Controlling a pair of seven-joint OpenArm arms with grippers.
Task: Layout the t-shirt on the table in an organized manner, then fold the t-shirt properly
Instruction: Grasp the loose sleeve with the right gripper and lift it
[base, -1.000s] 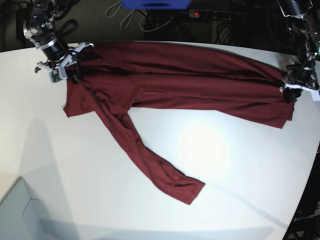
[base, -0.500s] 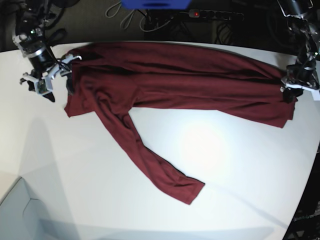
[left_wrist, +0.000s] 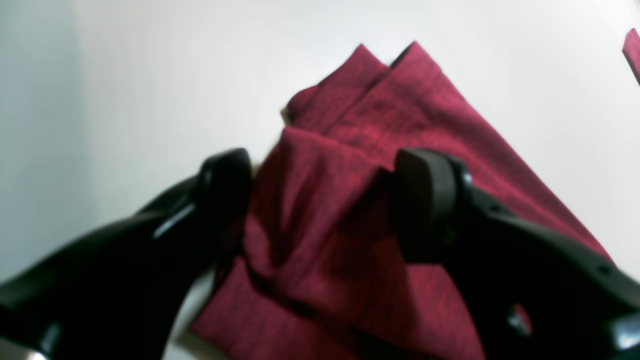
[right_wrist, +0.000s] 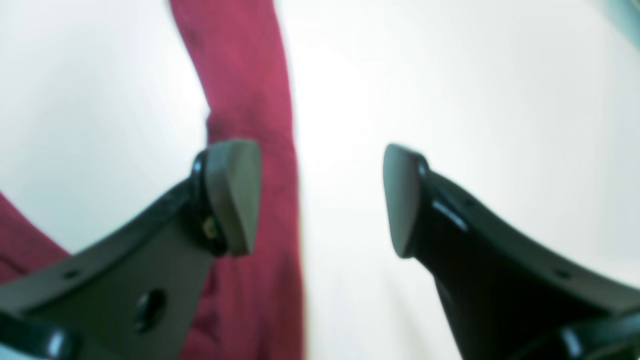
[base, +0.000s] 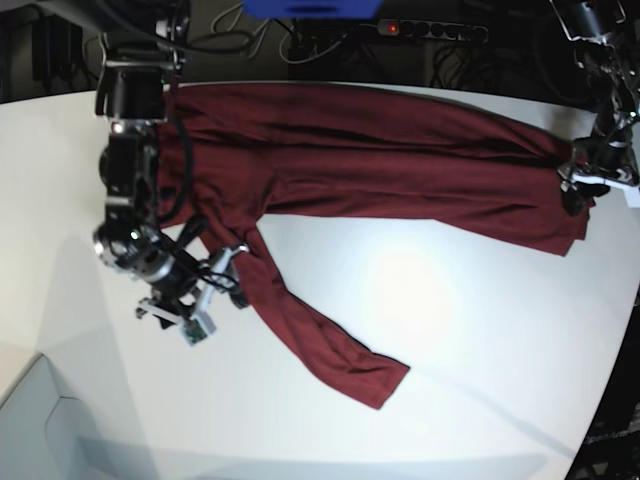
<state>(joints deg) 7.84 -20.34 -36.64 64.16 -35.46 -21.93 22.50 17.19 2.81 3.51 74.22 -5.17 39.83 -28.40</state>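
The dark maroon t-shirt (base: 380, 165) lies stretched across the far half of the white table (base: 450, 330). One long sleeve (base: 300, 320) trails toward the front. My right gripper (base: 205, 300) hovers open beside that sleeve's upper part. In the right wrist view the sleeve (right_wrist: 245, 75) runs under the left finger, with bare table (right_wrist: 450, 75) between the fingers of the gripper (right_wrist: 322, 200). My left gripper (base: 585, 190) is at the shirt's right-hand end. In the left wrist view its jaws (left_wrist: 320, 200) stand wide apart around a loose bunch of t-shirt fabric (left_wrist: 325, 165).
A power strip with a red light (base: 430, 28), cables and a blue object (base: 310, 8) lie behind the table. The table's curved edge (base: 610, 380) runs down the right. A pale grey-blue surface (base: 40, 420) shows at the lower left.
The right arm left the shirt's far-left shoulder end and swung toward the front, now open beside the sleeve. The left gripper's jaws have widened around the fabric at the right end.
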